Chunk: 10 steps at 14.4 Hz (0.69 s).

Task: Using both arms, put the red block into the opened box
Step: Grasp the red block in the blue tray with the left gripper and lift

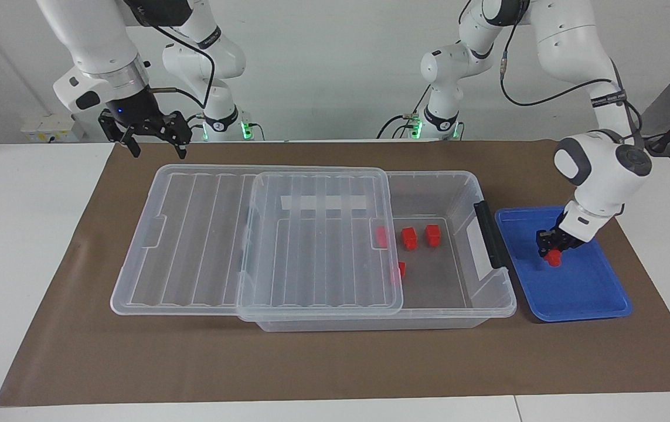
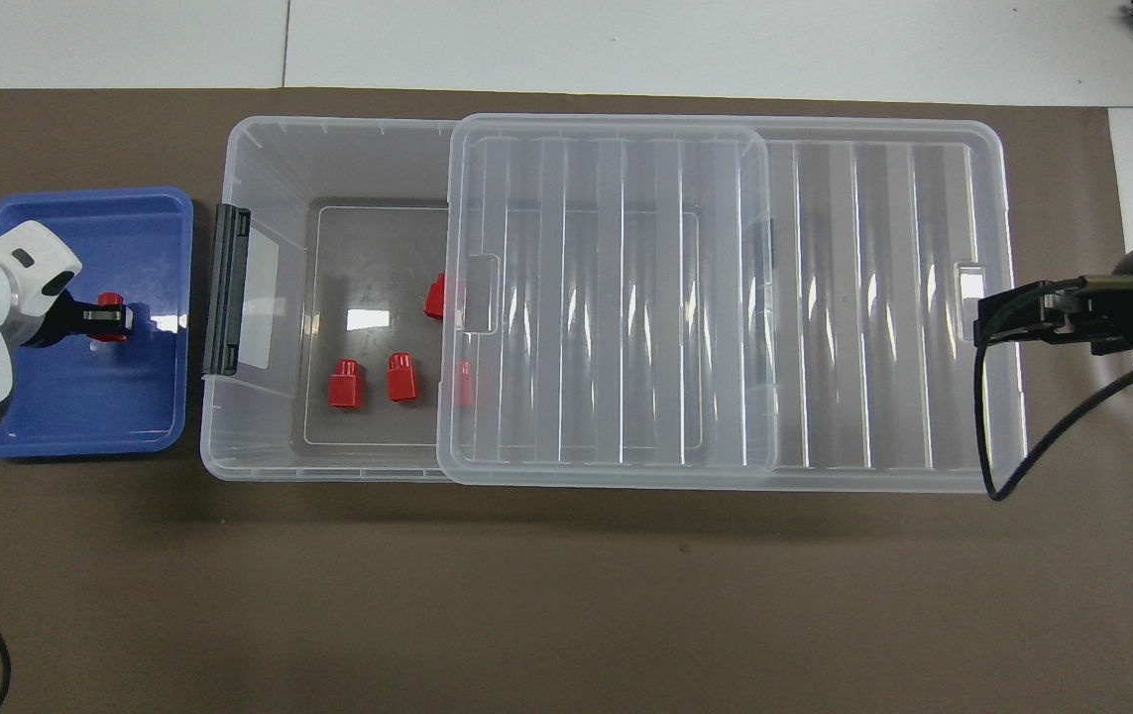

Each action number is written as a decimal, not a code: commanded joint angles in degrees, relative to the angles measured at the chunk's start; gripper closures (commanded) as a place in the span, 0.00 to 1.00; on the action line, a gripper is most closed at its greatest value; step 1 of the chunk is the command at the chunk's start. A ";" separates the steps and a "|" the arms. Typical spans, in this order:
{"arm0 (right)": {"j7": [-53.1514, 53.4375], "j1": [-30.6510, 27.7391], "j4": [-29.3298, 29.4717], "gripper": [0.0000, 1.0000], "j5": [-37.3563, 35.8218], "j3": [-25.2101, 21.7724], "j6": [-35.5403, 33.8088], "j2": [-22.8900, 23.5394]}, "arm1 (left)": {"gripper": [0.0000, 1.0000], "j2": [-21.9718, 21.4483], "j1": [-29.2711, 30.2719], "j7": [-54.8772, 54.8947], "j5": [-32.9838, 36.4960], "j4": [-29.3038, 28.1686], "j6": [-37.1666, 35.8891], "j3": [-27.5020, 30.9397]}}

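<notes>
Overhead view read as a clock face, robots at six. Spanning the centre of the brown mat: one clear box, its ribbed lid slid toward three o'clock, leaving the nine o'clock end uncovered. Sitting just beside that open end, at nine o'clock of the box: one blue tray. Reaching in: two arms. Hanging over the tray: left gripper, clenching the red block, red showing at twelve and six o'clock of the fingers, suggesting a long axis crossing them; resting on the tray floor or just clear of it, not decidable. Lying at three o'clock from this claw: the box opening, the direction governing the coming carry, with the left arm plainly the nearer one. Waiting above the lid's three o'clock edge: right gripper, fingers spread, holding nothing. Counting red blocks: five in all, one gripped, four in the box, one of them lying partly under the lid's edge, another wholly under the lid.
</notes>
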 commanded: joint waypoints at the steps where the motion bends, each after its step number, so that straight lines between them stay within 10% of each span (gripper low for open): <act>1: -0.65 -0.70 -0.14 0.00 0.87 0.32 -0.59 -0.59 | 1.00 -0.37 -1.62 -1.64 0.61 9.09 -12.60 0.34; 10: -0.65 -0.61 -0.14 0.00 0.87 0.31 -0.59 -0.59 | 1.00 -4.33 -14.88 -39.05 -1.67 13.67 -19.05 -0.28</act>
